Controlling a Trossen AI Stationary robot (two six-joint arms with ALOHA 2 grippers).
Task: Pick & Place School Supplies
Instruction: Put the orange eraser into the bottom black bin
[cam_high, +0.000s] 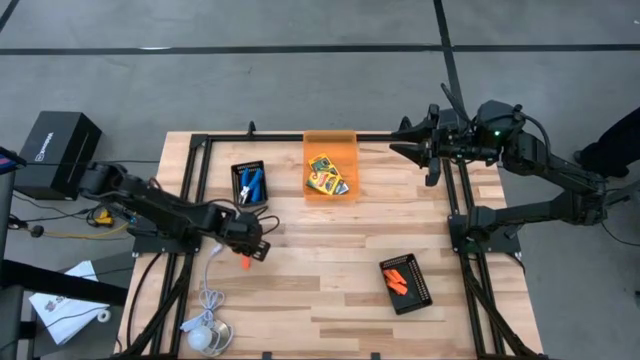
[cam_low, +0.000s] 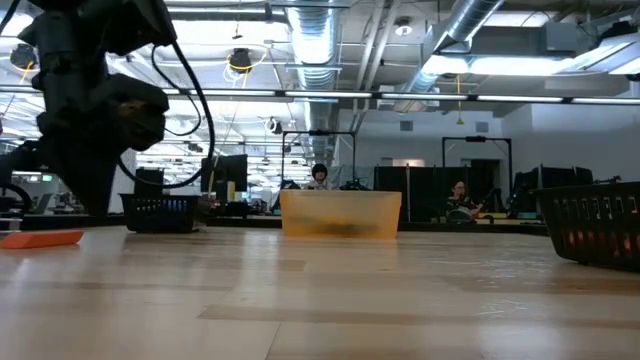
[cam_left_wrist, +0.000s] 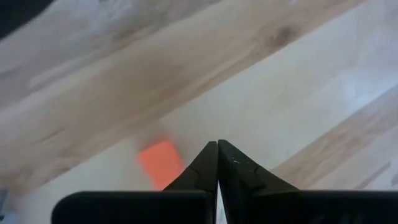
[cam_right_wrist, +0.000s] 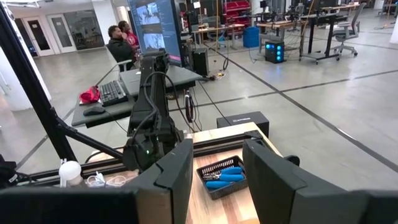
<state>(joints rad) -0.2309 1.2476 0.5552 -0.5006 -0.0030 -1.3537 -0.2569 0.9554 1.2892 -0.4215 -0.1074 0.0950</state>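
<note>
Your orange piece (cam_high: 243, 265) is lying loose near the table's (cam_high: 330, 300) left edge, close to the fully closed, empty left gripper (cam_high: 252, 248). Crayon boxes (cam_high: 326, 175) are sitting in the orange bin (cam_high: 331, 140); seemingly blue-handled tools (cam_high: 250, 184) are filling the far tray (cam_high: 235, 172). The right gripper (cam_high: 412, 139) is hovering half-open, empty.

light: bright, from ceiling lamps (cam_low: 240, 60) | shadows: soft | glare: pale sheen on table (cam_left_wrist: 298, 87) | blur: orange piece (cam_left_wrist: 160, 163), left wrist view

The left gripper (cam_high: 244, 255) is lowered, its fingers (cam_left_wrist: 205, 163) pressed together. The right gripper (cam_high: 400, 139) is raised, its fingers (cam_right_wrist: 177, 171) apart.
</note>
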